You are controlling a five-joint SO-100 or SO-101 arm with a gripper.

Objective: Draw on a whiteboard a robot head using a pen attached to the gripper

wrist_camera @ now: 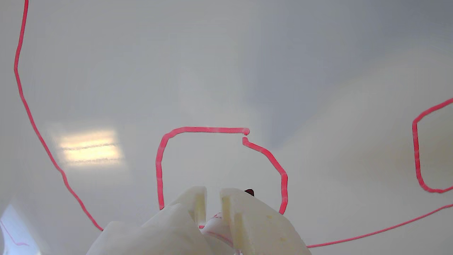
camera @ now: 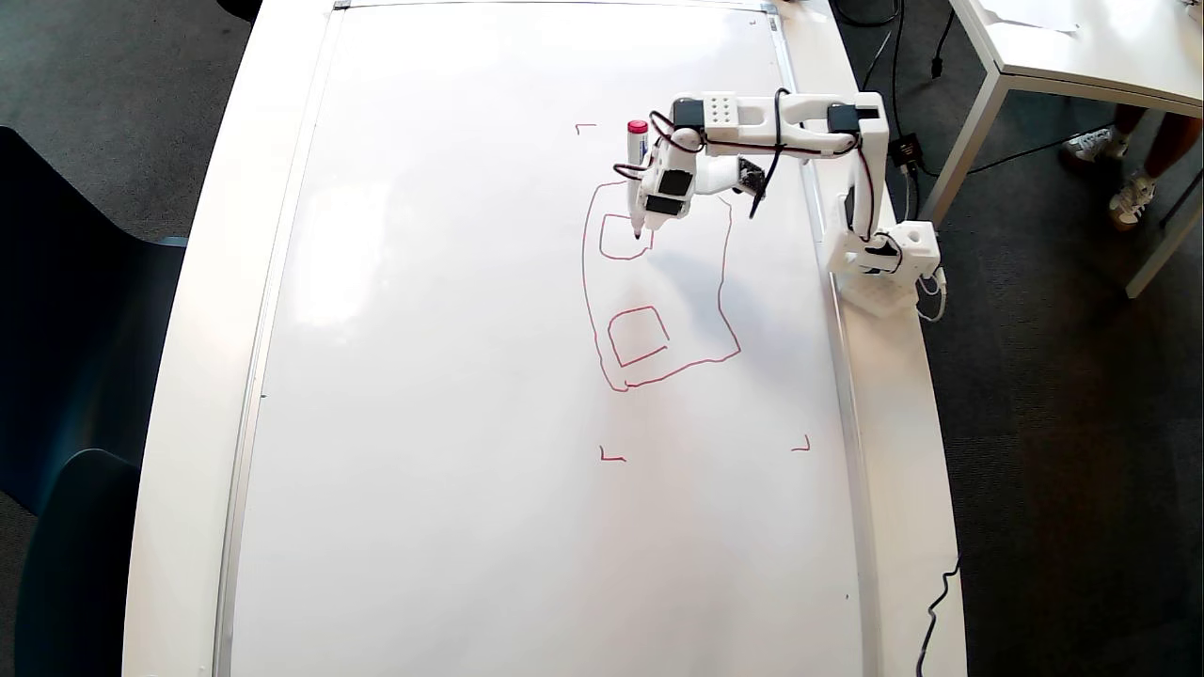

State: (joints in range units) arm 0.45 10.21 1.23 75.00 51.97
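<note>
Clenching my white plastic claw shut, I am pressing the tip of the slim red-capped white pen fixed to its side onto the glossy white whiteboard, inside the thin red robot head outline.

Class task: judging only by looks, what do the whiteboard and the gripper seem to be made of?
Whiteboard: probably coated, glossy white board, since it mirrors a lamp's glare; thin silvery frame, likely metal. Gripper: matte off-white plastic, probably 3D-printed, going by its blocky moulded fingers.
</note>
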